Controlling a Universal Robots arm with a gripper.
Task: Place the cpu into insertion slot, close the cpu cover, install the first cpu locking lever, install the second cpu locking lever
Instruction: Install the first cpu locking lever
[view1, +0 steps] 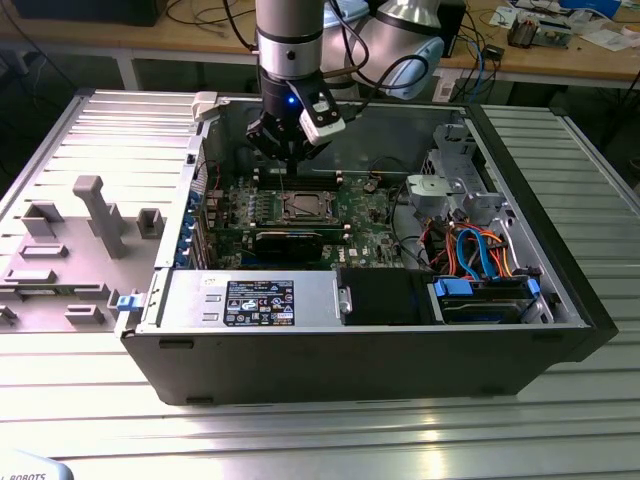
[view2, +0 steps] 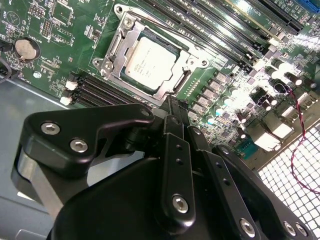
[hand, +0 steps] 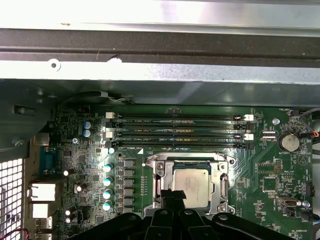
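Gripper: black gripper (view2: 171, 102) with fingers pressed together, tips just over the socket's edge.
Cpu: silvery-grey square cpu chip (view2: 150, 62) seated in the shiny-rimmed square insertion slot (hand: 158, 169) on the green motherboard (view1: 370, 215).
Cover: silver windowed cpu cover plate (hand: 223, 186) lies flat around the chip.

A ribbed metal tabletop (view1: 400, 440) carries an open black computer case (view1: 360, 350). At the exterior view's left, a grey ribbed panel (view1: 120, 130) bearing grey blocks (view1: 100, 215) lies just beside the case.
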